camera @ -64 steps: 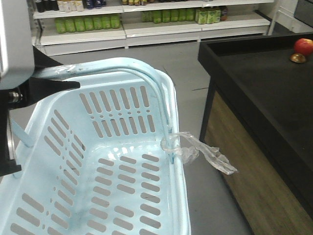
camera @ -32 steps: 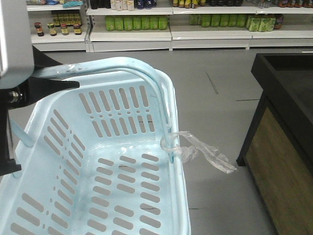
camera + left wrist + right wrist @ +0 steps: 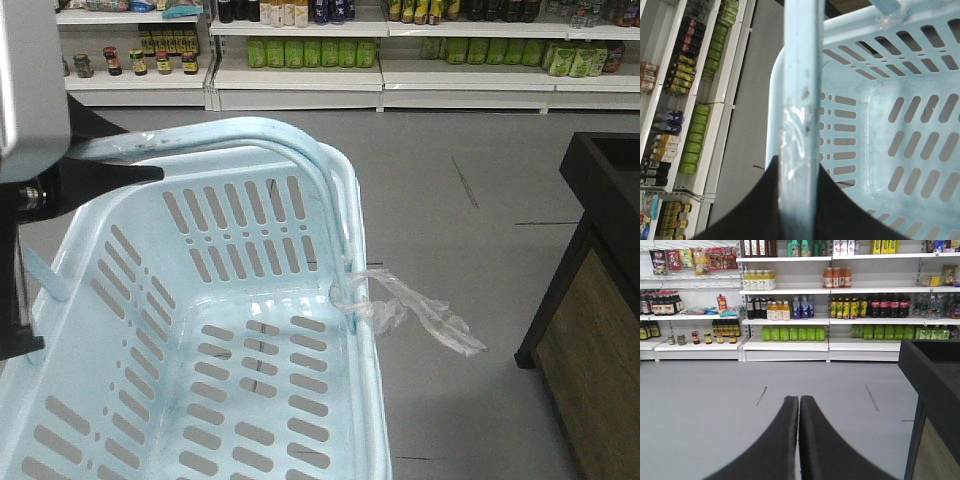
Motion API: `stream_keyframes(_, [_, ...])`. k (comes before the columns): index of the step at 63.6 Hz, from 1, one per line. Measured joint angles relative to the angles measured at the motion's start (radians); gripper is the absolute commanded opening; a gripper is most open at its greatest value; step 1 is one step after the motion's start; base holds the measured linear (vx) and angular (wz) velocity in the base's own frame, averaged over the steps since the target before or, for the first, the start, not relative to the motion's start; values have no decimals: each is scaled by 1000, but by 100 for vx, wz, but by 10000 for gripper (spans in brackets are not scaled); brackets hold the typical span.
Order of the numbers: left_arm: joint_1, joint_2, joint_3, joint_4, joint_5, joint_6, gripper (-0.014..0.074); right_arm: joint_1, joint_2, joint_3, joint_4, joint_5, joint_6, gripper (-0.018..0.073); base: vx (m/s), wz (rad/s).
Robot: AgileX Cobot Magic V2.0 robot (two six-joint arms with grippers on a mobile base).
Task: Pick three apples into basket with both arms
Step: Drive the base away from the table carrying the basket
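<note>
At upper left of the front view the left gripper (image 3: 100, 175) clamps the handle (image 3: 250, 131) of the empty basket (image 3: 366, 400), no apples show, and the right gripper (image 3: 799, 407), fingers pressed together on nothing, sits nearer the counter (image 3: 932, 375) at the right edge, so it is probably the picker.

A grey floor (image 3: 480, 230) runs back to long white shelves (image 3: 785, 342) along the far wall. A few short dark marks (image 3: 761, 395) streak the floor. The lowest shelf bears a row of green bottles (image 3: 792, 333), with small jars (image 3: 695, 337) to the left; the 2 shelves above hold rows of yellow, orange and dark bottles. At the right stands a black-topped bench (image 3: 612, 170) with a wooden side (image 3: 600, 370). Its top is mostly out of frame, so its load cannot be told.
</note>
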Motion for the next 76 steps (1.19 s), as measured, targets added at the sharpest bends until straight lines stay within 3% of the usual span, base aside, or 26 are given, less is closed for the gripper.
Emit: stream_keyframes(76, [0,0,0,0,0,0,-6,0,0,0,0,0,0,-9,19,0])
